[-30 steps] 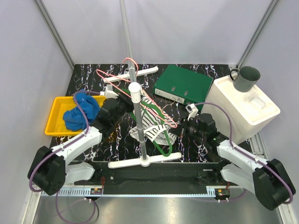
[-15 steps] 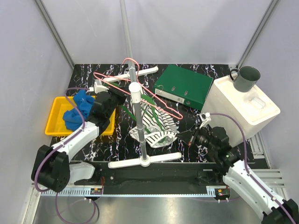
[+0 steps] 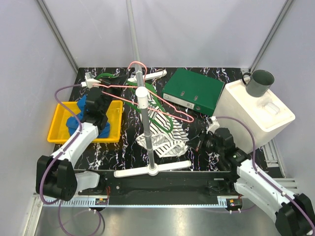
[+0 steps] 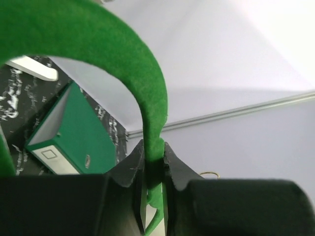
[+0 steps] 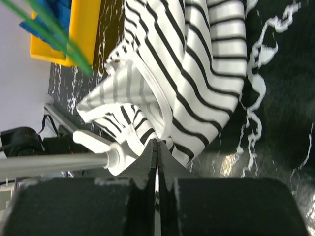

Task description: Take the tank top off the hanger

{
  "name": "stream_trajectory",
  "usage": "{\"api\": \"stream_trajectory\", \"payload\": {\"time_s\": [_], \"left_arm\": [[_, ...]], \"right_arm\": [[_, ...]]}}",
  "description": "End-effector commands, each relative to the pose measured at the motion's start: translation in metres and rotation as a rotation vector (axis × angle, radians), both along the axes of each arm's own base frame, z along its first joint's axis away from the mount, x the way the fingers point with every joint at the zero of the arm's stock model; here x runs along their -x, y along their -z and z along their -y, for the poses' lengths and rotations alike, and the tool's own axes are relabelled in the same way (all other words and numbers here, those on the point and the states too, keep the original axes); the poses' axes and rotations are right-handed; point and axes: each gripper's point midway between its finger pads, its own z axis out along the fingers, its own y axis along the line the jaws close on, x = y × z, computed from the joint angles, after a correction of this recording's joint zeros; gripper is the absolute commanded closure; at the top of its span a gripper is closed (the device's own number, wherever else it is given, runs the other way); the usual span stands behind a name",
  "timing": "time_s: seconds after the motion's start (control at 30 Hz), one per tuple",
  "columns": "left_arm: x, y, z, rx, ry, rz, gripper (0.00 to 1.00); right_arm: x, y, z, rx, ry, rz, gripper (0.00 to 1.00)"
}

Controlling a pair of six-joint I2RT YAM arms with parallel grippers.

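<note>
Clamping the green hanger (image 4: pixel 125 54) between fingers shut tight on its felted bar, the left end effector (image 4: pixel 154 160) holds it high on the far left of the stand (image 3: pixel 141 98). The striped tank top (image 3: pixel 165 135) lies crumpled on the surface (image 3: pixel 125 147) at the stand's foot, on its right. The hanger's long axis runs on a slant from that grip, across the stand's pole and down toward the garment, where one green arm appears to reach into the cloth; whether the garment is fully free cannot be told. The right end effector (image 5: pixel 156 142), low on the stand's right and by far the nearer to the garment, has its fingers pressed together at the striped hem, which lies from it straight toward the stand. The wrist view does not settle whether cloth is pinched between them. Separating the two likely depends on pulling along that slant, hanger away to the stand's far left, cloth held down on its right.
</note>
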Motion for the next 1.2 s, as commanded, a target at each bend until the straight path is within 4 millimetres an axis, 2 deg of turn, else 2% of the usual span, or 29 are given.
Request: {"api": "stream_trajectory", "payload": {"time_s": [0.0,0.03,0.13,0.17,0.2,0.23,0.3,0.33,0.4,0.43,0.5,0.53,0.6,0.73,0.9,0.93,1.07,1.13,1.17], "left_arm": [[0.022,-0.024,0.013,0.076,0.100,0.076,1.00],[0.025,-0.024,0.012,0.081,0.106,0.075,1.00],[0.033,-0.018,0.013,0.078,0.121,0.060,1.00],[0.035,-0.017,0.013,0.078,0.124,0.060,1.00],[0.036,-0.011,0.013,0.075,0.126,0.045,1.00],[0.038,-0.011,0.013,0.073,0.129,0.043,1.00],[0.042,-0.007,0.014,0.068,0.138,0.035,1.00],[0.044,-0.006,0.015,0.081,0.143,0.029,1.00],[0.047,-0.002,0.016,0.097,0.157,0.032,1.00],[0.050,-0.002,0.020,0.121,0.169,0.024,1.00],[0.051,0.002,0.026,0.146,0.187,0.020,1.00],[0.054,0.003,0.034,0.161,0.210,0.014,1.00],[0.054,0.006,0.046,0.174,0.238,0.005,1.00],[0.060,0.012,0.073,0.251,0.327,-0.013,1.00],[0.065,0.020,0.083,0.313,0.345,-0.008,1.00],[0.066,0.020,0.083,0.318,0.336,-0.009,1.00],[0.066,0.021,0.082,0.314,0.292,-0.002,1.00],[0.066,0.021,0.082,0.312,0.284,0.000,1.00],[0.065,0.022,0.082,0.314,0.276,0.000,1.00]], "right_arm": [[-0.044,-0.059,-0.009,0.035,0.026,0.155,0.91],[-0.047,-0.043,-0.005,0.099,0.037,0.090,0.74],[-0.053,-0.050,-0.003,0.152,0.031,0.109,0.42],[-0.052,-0.050,-0.001,0.157,0.031,0.113,0.27],[-0.048,-0.046,0.001,0.166,0.026,0.116,0.24],[-0.044,-0.052,0.002,0.154,0.019,0.147,0.23],[-0.036,-0.050,0.006,0.145,0.015,0.159,0.18],[-0.029,-0.062,0.005,0.110,-0.002,0.203,0.16],[-0.020,-0.066,0.003,0.066,-0.028,0.230,0.14],[-0.011,-0.081,-0.005,0.003,-0.083,0.291,0.13],[-0.001,-0.084,-0.014,-0.068,-0.146,0.329,0.11],[0.006,-0.097,-0.022,-0.126,-0.205,0.384,0.11],[0.011,-0.093,-0.027,-0.165,-0.236,0.376,0.10],[0.007,-0.089,-0.036,-0.194,-0.274,0.371,0.09],[0.008,-0.083,-0.043,-0.207,-0.314,0.342,0.14],[0.009,-0.079,-0.045,-0.207,-0.326,0.320,0.16],[0.009,-0.072,-0.048,-0.228,-0.335,0.284,0.40],[0.009,-0.073,-0.049,-0.250,-0.333,0.283,0.46],[0.010,-0.071,-0.049,-0.257,-0.326,0.272,0.52]]}}
